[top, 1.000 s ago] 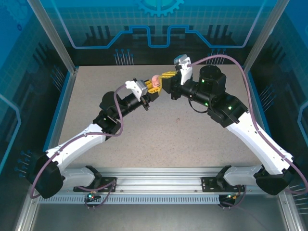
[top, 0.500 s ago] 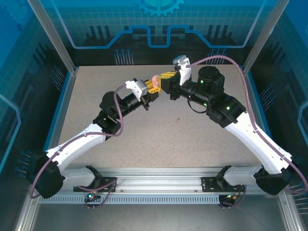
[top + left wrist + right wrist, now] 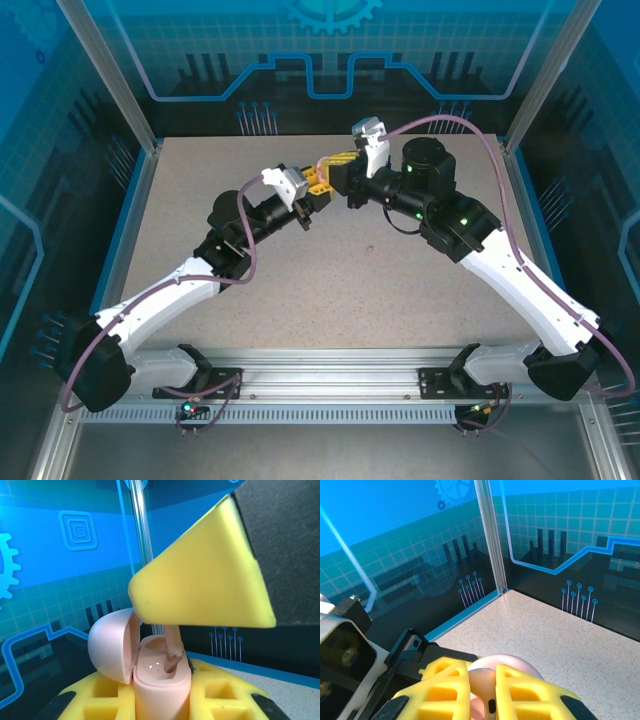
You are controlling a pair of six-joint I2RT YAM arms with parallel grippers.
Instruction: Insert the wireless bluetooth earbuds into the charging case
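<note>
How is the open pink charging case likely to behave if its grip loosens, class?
The glossy, rounded pale pink plastic charging case probably slips easily in the left hand. Its open domed lid hangs to one side, so it likely tips that way.

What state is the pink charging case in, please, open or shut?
Open: the lid stands swung back beside the charging case, baring its hollow inside.
</note>
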